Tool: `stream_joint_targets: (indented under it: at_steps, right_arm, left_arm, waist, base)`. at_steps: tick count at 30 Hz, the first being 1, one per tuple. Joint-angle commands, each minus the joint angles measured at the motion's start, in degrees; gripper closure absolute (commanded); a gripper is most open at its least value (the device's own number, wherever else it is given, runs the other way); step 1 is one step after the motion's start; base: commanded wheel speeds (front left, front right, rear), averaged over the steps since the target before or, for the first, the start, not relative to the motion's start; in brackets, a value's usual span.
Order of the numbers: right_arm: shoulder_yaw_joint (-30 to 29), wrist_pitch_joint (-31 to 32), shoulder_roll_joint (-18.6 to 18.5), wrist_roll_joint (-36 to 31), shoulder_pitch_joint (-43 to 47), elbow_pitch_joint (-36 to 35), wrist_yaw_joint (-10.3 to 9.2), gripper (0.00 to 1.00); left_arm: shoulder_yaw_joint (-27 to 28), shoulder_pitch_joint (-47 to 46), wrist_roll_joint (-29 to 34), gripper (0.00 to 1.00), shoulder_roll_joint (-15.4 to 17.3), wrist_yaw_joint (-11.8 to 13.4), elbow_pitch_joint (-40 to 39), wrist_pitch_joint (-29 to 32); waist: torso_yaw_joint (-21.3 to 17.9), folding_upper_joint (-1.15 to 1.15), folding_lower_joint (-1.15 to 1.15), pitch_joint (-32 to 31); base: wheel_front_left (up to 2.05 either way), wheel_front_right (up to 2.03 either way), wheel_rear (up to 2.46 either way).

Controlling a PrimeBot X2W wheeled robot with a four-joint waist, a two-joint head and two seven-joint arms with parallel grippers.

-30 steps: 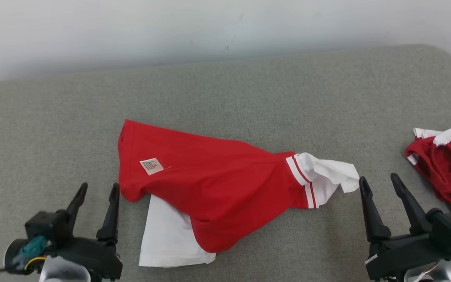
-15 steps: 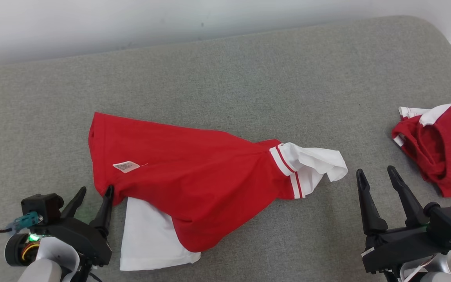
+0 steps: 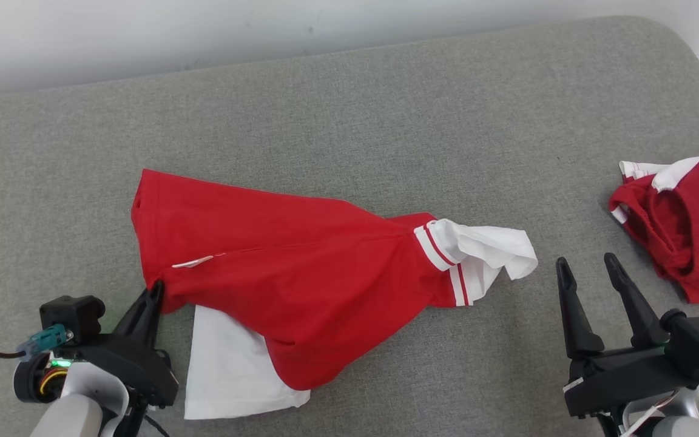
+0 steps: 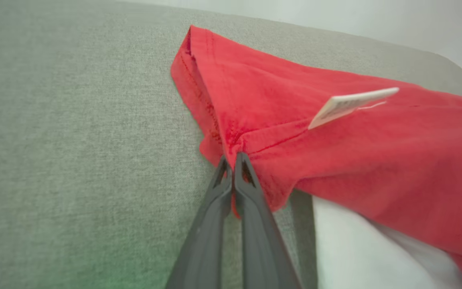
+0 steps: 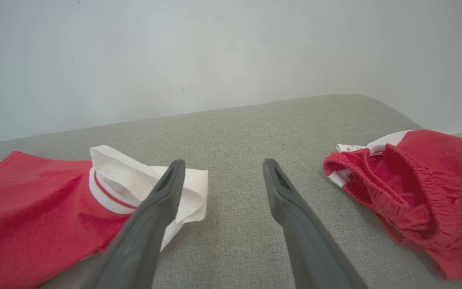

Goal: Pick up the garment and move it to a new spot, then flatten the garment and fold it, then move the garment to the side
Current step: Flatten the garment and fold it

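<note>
The garment [image 3: 301,285] is a red shirt with white sleeves and striped cuffs, lying crumpled across the middle of the grey cushion [image 3: 349,121]. My left gripper [image 3: 156,290] is shut on the garment's lower left hem corner, seen close in the left wrist view, where the gripper [image 4: 233,160] pinches the red hem [image 4: 231,140] under a white label [image 4: 351,105]. To the right of the white sleeve [image 3: 489,255], my right gripper [image 3: 586,267] stands open and touches nothing. In the right wrist view the right gripper [image 5: 221,170] hovers with the sleeve [image 5: 142,180] beside its left finger.
A second red and white garment [image 3: 683,224] lies bunched at the cushion's right edge, also visible as a red heap [image 5: 407,188] right of my right gripper. A pale wall [image 3: 204,30] runs behind the cushion.
My left gripper has moved in to the garment's lower left corner and shut on the hem, bunching it so the label tilts. The head camera has shifted. The right gripper stays open.
</note>
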Motion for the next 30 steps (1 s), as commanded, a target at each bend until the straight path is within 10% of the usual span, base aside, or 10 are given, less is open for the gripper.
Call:
stream_joint_targets:
  at_steps: [1, 19, 21, 23, 30]
  right_arm:
    - [0.1, 0.2, -1.0, 0.0, -0.7, -0.2, -0.04, 0.0]
    - [10.0, 3.5, -9.0, 2.3, -7.8, 10.9, -0.04, 0.0]
    - [11.0, 3.6, -9.2, 2.8, -8.7, 12.4, -0.04, 0.66]
    - [11.4, 2.9, -9.1, 3.9, -9.6, 13.6, -0.04, 1.0]
    - [10.7, -0.5, -10.2, 4.7, -12.5, 13.9, -0.04, 1.0]
  left_arm:
    - [0.0, -0.1, 0.8, 1.0, 0.5, 0.6, -0.9, -0.7]
    - [-1.3, -0.1, 2.2, 1.0, 0.9, 2.9, -5.7, 0.1]
    - [-1.3, -0.2, 2.3, 1.0, 1.0, 3.0, -5.8, -0.2]
    - [-1.3, -0.4, 2.3, 1.0, 1.2, 3.0, -5.9, -0.4]
    - [-0.8, -1.3, 3.1, 1.0, 1.7, 3.9, -7.9, -2.4]
  waist:
    - [0.2, 0.0, 0.0, -0.1]
    - [2.1, 0.0, 0.0, 0.5]
    - [2.1, 0.0, 0.0, 0.5]
    - [2.2, 0.0, 0.0, 0.6]
    - [2.3, 0.0, 0.0, 0.4]
  base:
    - [0.0, 0.0, 0.0]
    - [0.0, 0.0, 0.0]
    - [0.0, 0.0, 0.0]
    - [0.0, 0.0, 0.0]
    - [0.0, 0.0, 0.0]
